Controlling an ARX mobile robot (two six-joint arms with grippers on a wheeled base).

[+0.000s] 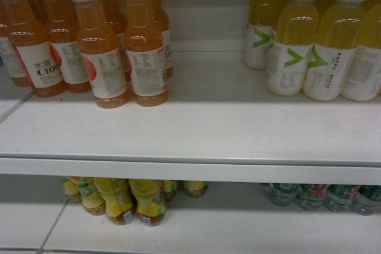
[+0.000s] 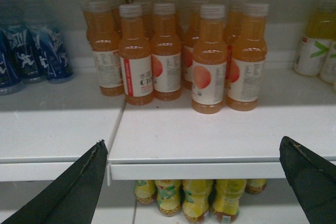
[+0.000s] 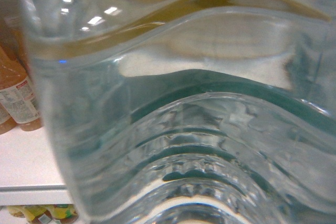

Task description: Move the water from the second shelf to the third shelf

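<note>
Clear ribbed plastic water bottle (image 3: 178, 129) fills the right wrist view, pressed right up against the lens; a band of dark green shows through its curved wall. The right pincer's fingers are not visible there, so I cannot tell whether it grips the bottle or how its jaws stand.

Left pincer (image 2: 194, 182): two dark fingertips (image 2: 84, 187) well apart, jaws spread, nothing between them. Straight beyond its gap runs the white shelf edge (image 2: 210, 169). Above and behind that edge stands a cluster of orange drink bottles with white caps (image 2: 210, 61). Far to the pincer's left, blue-labelled bottles (image 2: 31, 51); far to its right, yellow drink bottles with a green mark (image 2: 315, 40). Below the shelf edge, yellow-wrapped bottles (image 2: 199, 198).

Head view: neither pincer appears. Clear green-labelled water bottles (image 1: 324, 196) sit on the lower shelf, right side.
</note>
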